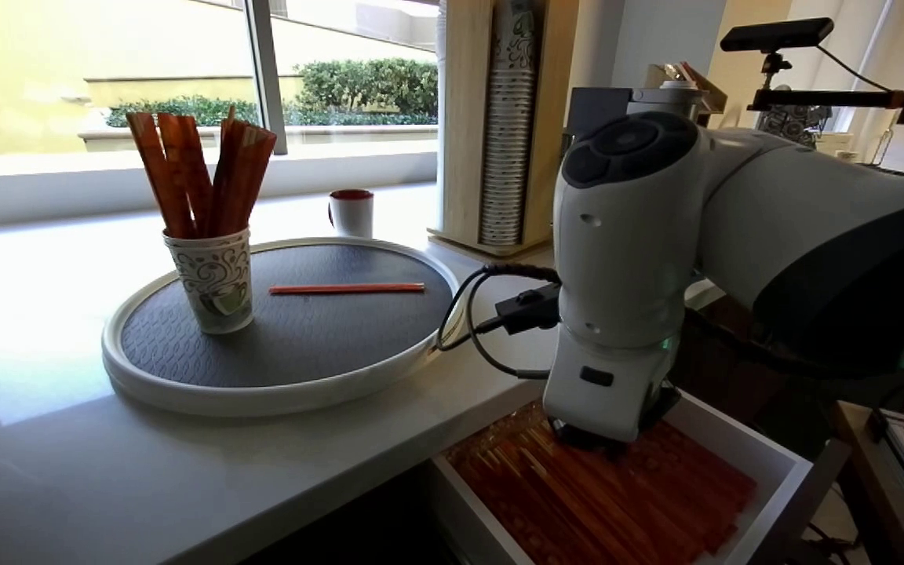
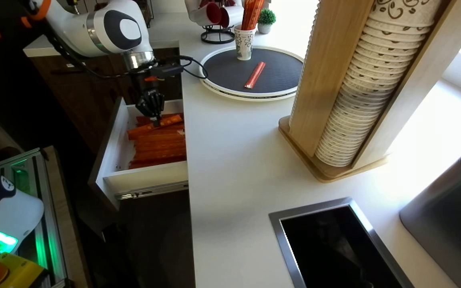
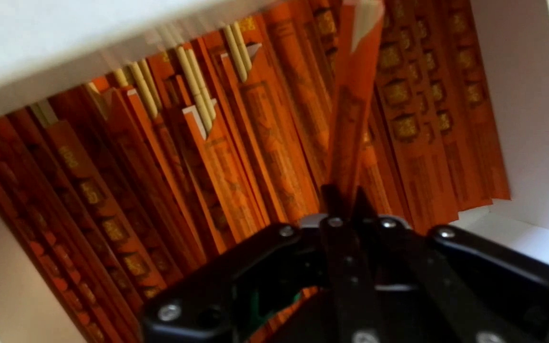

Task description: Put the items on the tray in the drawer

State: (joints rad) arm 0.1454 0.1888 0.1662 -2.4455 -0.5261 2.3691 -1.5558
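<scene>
The job looks partway through, with one chopstick packet (image 3: 356, 105) close to being delivered. The gripper (image 3: 343, 200) is clamped on this red-orange paper sleeve, its fingers nearly together with only the thin packet between them. It holds the packet over the contents of the open drawer (image 2: 146, 174), which juts out below the front edge of the countertop (image 2: 230, 168). Whether the packet touches the stored packets (image 3: 127, 205) lying in rows there, I cannot tell, nor how much of the job those rows account for.

Up on the countertop, the round grey tray (image 1: 342, 345) sits close to the front edge, near the inner corner where the counter turns. A loose chopstick packet (image 1: 346, 289) lies flat on it, so at least one more transfer is left. A patterned paper cup (image 1: 216, 286) stands upright on the same tray, crowded with bunched packets (image 1: 201, 176); if these count among the items, most of the work probably lies ahead. The held packet seems to need only lowering and letting go before the loose one.
</scene>
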